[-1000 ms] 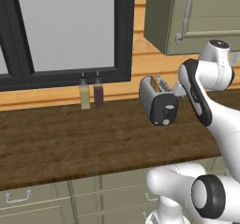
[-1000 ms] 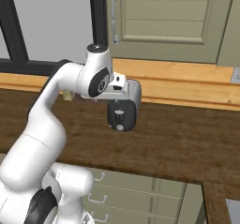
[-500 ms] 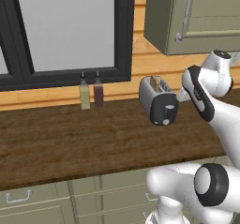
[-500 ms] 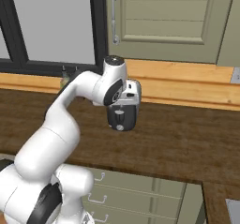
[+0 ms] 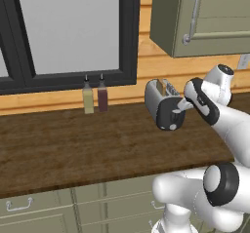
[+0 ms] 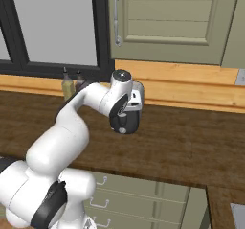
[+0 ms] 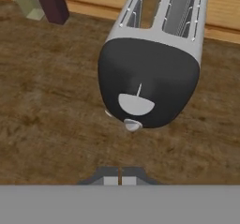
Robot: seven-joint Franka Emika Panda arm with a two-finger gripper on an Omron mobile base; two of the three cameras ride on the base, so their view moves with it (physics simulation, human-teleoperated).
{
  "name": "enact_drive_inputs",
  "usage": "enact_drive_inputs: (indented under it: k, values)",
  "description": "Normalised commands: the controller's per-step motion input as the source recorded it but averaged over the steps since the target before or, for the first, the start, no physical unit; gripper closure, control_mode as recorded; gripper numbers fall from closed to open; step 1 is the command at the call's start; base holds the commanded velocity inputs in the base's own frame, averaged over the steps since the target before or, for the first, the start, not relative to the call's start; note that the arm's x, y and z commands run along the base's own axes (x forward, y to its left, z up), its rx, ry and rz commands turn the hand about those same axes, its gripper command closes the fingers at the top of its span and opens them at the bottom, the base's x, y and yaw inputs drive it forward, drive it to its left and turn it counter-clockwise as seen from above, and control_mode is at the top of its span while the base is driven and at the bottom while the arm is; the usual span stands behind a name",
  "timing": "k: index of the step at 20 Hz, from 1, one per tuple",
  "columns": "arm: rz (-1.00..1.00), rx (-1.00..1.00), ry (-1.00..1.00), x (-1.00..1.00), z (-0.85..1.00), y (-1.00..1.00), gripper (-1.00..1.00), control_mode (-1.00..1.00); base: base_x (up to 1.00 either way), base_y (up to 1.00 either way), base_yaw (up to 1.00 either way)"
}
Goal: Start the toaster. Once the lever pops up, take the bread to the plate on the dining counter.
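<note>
Hand view: fingers (image 7: pixel 120 177) pressed together, just before the toaster (image 7: pixel 152 63).

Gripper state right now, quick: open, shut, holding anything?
Gripper: shut, fingertips together, holding nothing; it hangs just short of the toaster's dark end panel.

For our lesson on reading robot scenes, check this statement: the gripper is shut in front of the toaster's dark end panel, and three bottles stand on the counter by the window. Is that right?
Not quite. The left base view shows two bottles, not three: a pale bottle and a dark bottle by the window. The rest holds: the gripper is shut in front of the dark end panel of the toaster.
</note>
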Motion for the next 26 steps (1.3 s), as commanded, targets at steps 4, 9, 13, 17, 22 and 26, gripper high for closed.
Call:
enact_drive_inputs:
  k: [4,9,13,17,22,26]
  values:
    - [0.0,0.0,-0.01,0.14,-0.03,0.0,1.0,-1.0,0.0,0.0,0.0]
    - [-0.05,0.0,0.0,0.33,-0.21,0.0,1.0,-1.0,0.0,0.0,0.0]
    - [-0.06,0.0,0.0,0.52,-0.29,0.0,1.0,-1.0,0.0,0.0,0.0]
    - [-0.01,0.0,0.0,0.59,-0.24,0.0,1.0,-1.0,0.0,0.0,0.0]
    - [0.0,0.0,0.0,0.37,-0.23,0.0,1.0,-1.0,0.0,0.0,0.0]
    - [0.0,0.0,0.0,0.06,-0.27,0.0,1.0,-1.0,0.0,0.0,0.0]
